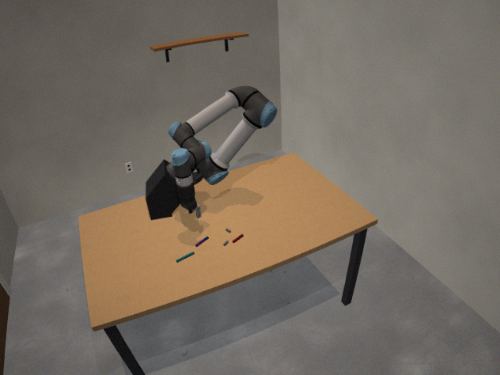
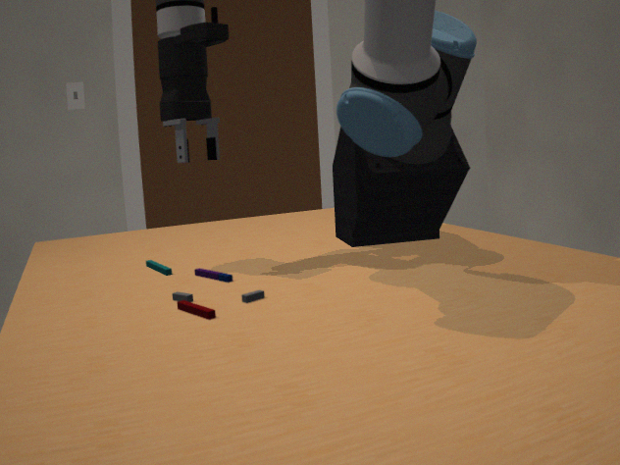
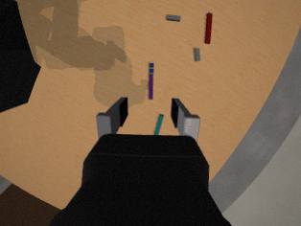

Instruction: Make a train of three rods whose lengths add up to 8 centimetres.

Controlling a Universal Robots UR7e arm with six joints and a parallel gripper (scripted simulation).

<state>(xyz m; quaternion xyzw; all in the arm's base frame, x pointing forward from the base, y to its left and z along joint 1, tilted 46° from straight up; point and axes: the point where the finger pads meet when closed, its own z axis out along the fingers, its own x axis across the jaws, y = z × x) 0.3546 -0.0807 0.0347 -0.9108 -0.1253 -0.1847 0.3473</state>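
The gripper (image 2: 197,156) hangs high over the table (image 2: 350,400), fingers wide apart and empty. Below it lie the turquoise rod (image 2: 158,267) and the purple rod (image 2: 210,274), which seems to have two short blue pieces (image 2: 228,277) at its end. Farther out, one grey rod (image 2: 181,296) lies just beside the red rod (image 2: 196,309), the other grey rod (image 2: 252,296) apart. Wide fingers descending there could knock the red one, and a misread colour would spoil the sum.

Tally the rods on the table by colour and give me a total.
Turquoise rod: 1
Purple rod: 1
Blue rods, short pieces at the purple rod's end: 2
Grey rods: 2
Red rod: 1
Total: 7
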